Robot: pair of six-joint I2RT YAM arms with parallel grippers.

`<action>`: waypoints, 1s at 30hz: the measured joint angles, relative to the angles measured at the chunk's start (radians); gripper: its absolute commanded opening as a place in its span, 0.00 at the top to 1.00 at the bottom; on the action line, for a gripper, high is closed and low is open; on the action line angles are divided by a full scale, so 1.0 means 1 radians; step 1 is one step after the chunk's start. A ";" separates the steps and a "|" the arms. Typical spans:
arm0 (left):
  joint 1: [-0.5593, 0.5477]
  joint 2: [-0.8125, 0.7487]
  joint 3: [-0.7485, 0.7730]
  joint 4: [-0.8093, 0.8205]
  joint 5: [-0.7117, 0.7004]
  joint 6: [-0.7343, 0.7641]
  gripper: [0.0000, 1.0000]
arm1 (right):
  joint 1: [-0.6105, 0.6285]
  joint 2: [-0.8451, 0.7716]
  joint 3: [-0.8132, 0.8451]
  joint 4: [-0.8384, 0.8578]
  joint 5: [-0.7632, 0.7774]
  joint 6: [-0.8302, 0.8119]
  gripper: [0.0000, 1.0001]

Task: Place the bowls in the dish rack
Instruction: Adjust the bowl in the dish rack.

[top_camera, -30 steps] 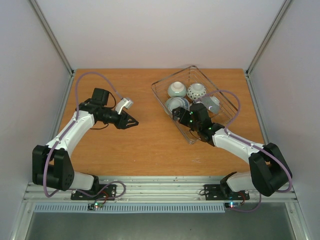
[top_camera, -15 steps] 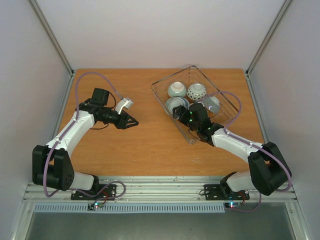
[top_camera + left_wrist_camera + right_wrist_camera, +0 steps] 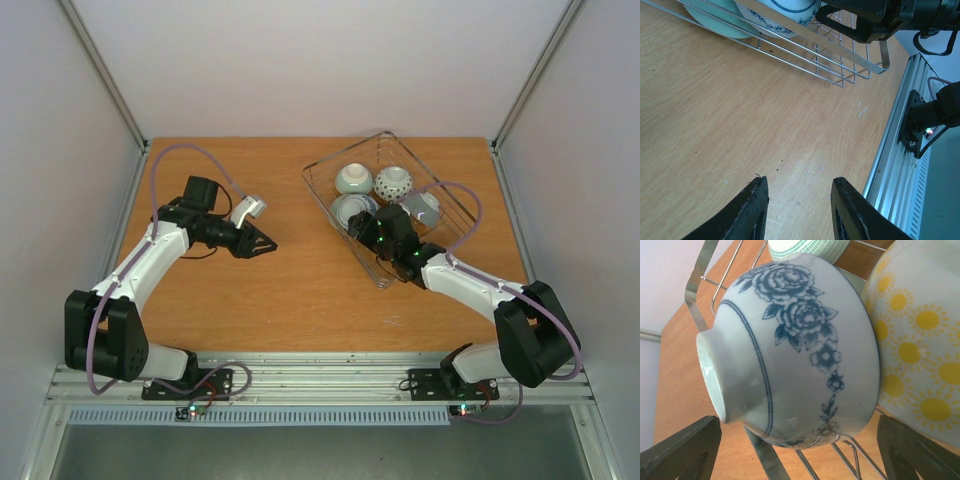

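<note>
— Top external view first: where do you stand on the job?

— Near the end, I'd judge. On the table [image 3: 290, 290] the dish rack [image 3: 345, 153] sits at the far right, and all the bowls you can see lie inside it.

— So what does the next move call for?

— Close your right gripper on the blue-flowered bowl, slowly, so you neither snag the wires nor nudge another bowl. Then check whether any bowl is left outside the rack.

— How are the arms posed?

— Your right arm reaches forward and leftward, with its wrist dipped over the rack's near side. Your left arm [image 3: 150, 262] is bent over bare wood, well apart from the rack.

— And the bowls?

— The blue-flowered bowl [image 3: 795, 355] lies on its side on the wires, foot to the left. It is touching or just beside the yellow-sun bowl [image 3: 920, 340]; I cannot tell which. The green bowl [image 3: 353, 178] and the dotted bowl [image 3: 393, 181] sit farther back.

— The grippers?

— Your right gripper [image 3: 360, 226] faces the blue-flowered bowl. Its fingers [image 3: 685, 450] are spread wide on either side of the bowl, off the glaze. Your left gripper [image 3: 800, 210] is spread too, holding nothing.
</note>
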 measured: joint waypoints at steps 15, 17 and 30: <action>0.000 0.000 0.000 0.001 0.000 0.000 0.64 | 0.008 0.022 0.009 0.010 0.019 -0.002 0.08; 0.000 0.000 0.000 0.001 0.000 0.000 0.65 | 0.015 0.024 0.009 0.015 0.022 -0.004 0.07; 0.000 0.000 0.000 0.003 0.000 0.000 0.64 | 0.033 0.024 0.009 0.019 0.070 0.020 0.09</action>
